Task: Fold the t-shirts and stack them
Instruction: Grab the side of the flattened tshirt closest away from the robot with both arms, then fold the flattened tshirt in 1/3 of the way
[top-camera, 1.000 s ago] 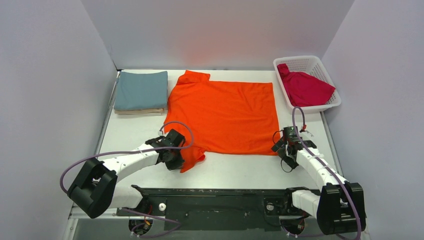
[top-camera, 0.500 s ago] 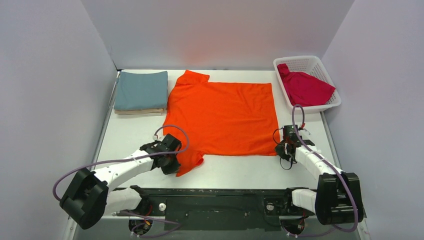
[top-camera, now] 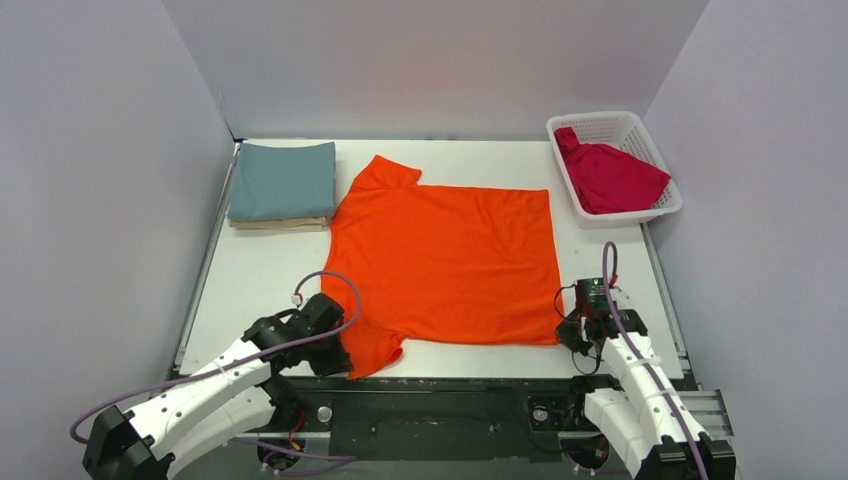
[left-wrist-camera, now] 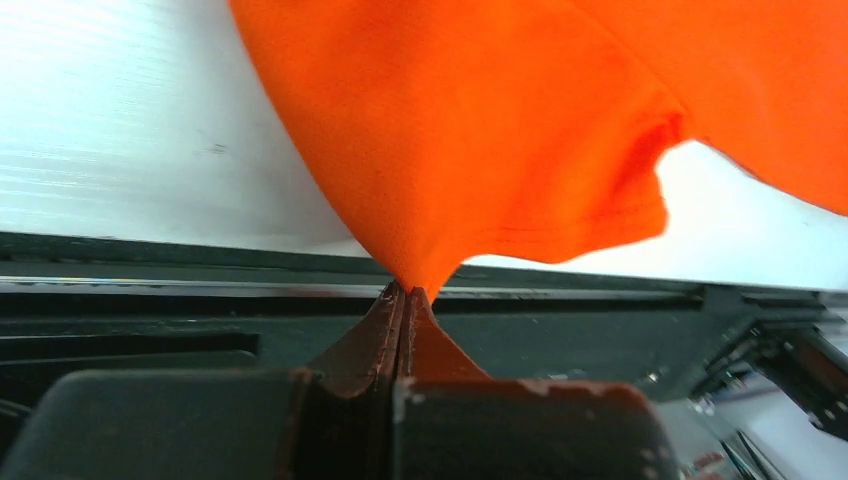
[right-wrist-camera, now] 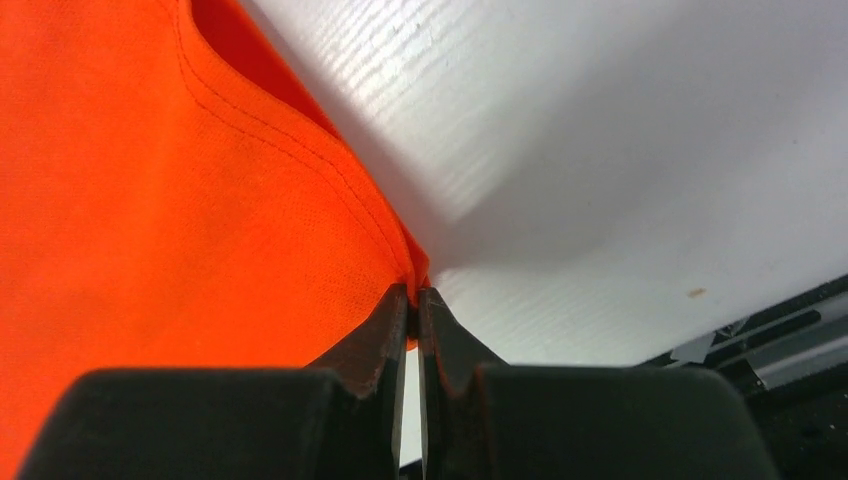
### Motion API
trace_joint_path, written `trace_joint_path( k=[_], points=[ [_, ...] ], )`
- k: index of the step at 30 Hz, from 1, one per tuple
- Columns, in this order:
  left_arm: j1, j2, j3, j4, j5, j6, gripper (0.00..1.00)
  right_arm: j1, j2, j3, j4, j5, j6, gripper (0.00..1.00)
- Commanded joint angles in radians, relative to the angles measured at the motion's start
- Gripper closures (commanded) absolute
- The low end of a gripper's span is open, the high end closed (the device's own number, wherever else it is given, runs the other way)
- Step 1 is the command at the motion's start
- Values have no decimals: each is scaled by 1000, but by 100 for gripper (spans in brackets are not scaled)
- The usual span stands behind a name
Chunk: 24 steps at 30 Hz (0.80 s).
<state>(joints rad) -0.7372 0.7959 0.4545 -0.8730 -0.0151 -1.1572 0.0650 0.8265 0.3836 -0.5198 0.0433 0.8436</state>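
An orange t-shirt (top-camera: 445,260) lies spread flat across the middle of the table. My left gripper (top-camera: 342,362) is shut on its near left sleeve (left-wrist-camera: 480,150) at the table's front edge, the cloth pinched at the fingertips. My right gripper (top-camera: 566,335) is shut on the shirt's near right hem corner (right-wrist-camera: 390,250). A folded teal-blue t-shirt (top-camera: 283,180) rests on a folded beige one (top-camera: 280,224) at the back left. A crimson t-shirt (top-camera: 610,178) lies in the basket.
The white lattice basket (top-camera: 660,152) stands at the back right corner. The dark base rail (top-camera: 440,400) runs along the table's near edge. White walls close in the table on three sides.
Both grippers have pulled back toward the near edge, dragging the orange shirt with them. The right gripper closed on the hem corner.
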Motion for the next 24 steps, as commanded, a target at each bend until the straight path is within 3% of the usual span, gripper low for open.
trace_joint_path(
  k=[1,6,11,18,24],
  points=[
    [-4,-41,44,81,84,-2,100,-2,-44,4,-137,-30,-12,100],
    [42,58,172,184,36,96,100,-2,11,99,-118,-36,-14,100],
    [183,226,300,363,154,194,100,-3,131,218,-101,-81,-16,100],
    [282,404,526,359,131,309,100,-10,290,362,-82,-91,-34,100],
    [389,487,596,386,135,342,100,-48,423,486,-73,-113,-62,100]
  ],
)
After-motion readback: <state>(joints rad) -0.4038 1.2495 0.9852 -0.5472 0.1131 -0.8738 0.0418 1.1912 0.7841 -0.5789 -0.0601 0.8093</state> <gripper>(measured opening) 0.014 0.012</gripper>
